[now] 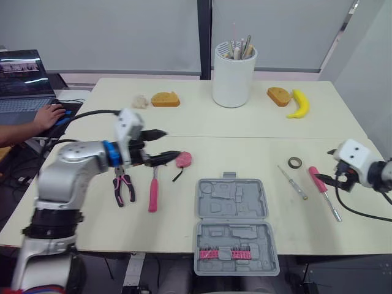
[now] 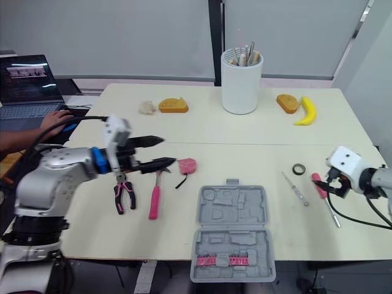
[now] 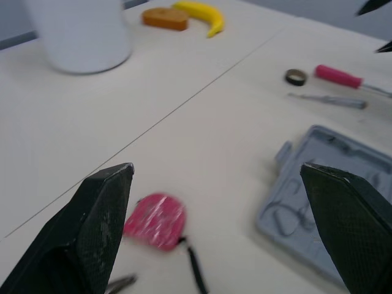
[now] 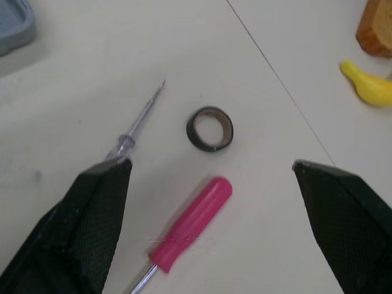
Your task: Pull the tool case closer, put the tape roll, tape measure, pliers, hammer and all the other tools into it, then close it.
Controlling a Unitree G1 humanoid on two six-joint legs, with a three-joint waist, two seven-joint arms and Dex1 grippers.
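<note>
Forearm level, my left gripper gapes empty, tape measure just past its tips; my right gripper gapes over the pink screwdriver.

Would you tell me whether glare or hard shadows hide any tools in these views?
Left eye view: soft, even light, no glare on the cream table; the open grey plastic tool case is plainly lit. Right wrist view: the small dark tape roll and pink-handled screwdriver cast only faint shadows.
</note>
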